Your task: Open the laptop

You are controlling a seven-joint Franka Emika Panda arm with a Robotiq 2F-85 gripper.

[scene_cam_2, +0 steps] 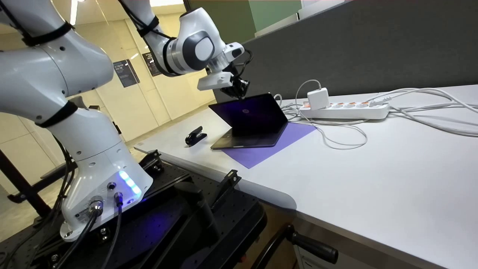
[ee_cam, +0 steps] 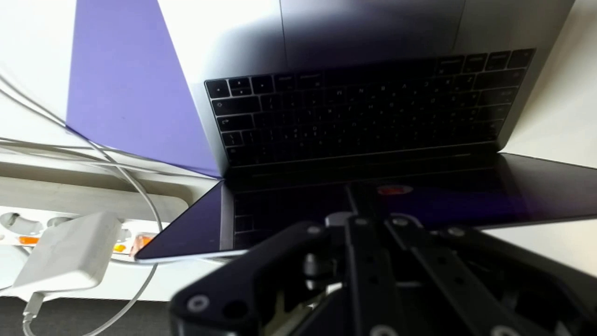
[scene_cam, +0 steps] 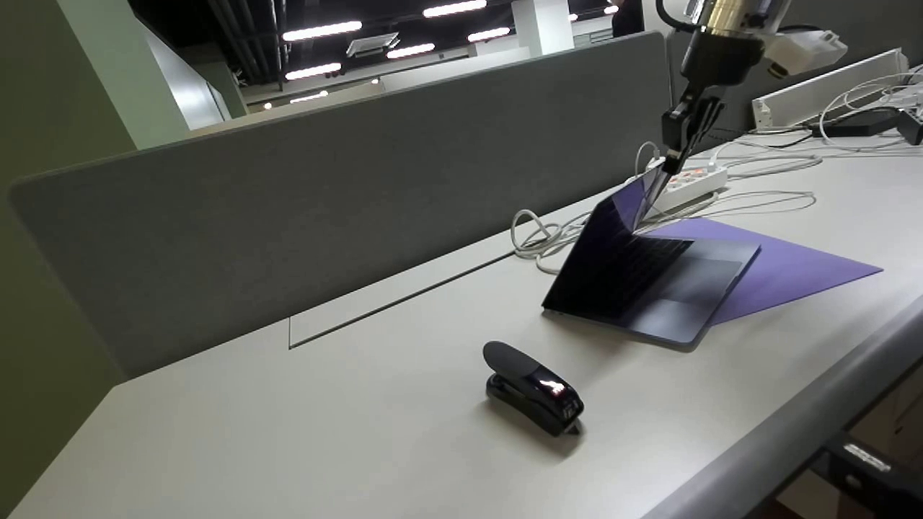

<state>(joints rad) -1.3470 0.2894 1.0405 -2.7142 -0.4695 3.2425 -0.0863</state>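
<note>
Gripper (scene_cam: 671,170) looks fully closed to me, with nothing seen between its fingers. From the left, in an exterior view, a black stapler (scene_cam: 533,389) sits by itself. Then comes the laptop (scene_cam: 652,277), lid raised, my fingertips at its top edge; contact I can't tell. I judge the opening nearly done: next I'd nudge the lid back a little, then lift off, minding the power strip (scene_cam: 698,184) near its corner. Rightmost, the purple sheet (scene_cam: 807,270) juts from under the base.

Grey laptop (scene_cam: 692,277), purple sheet (scene_cam: 800,270)
</note>
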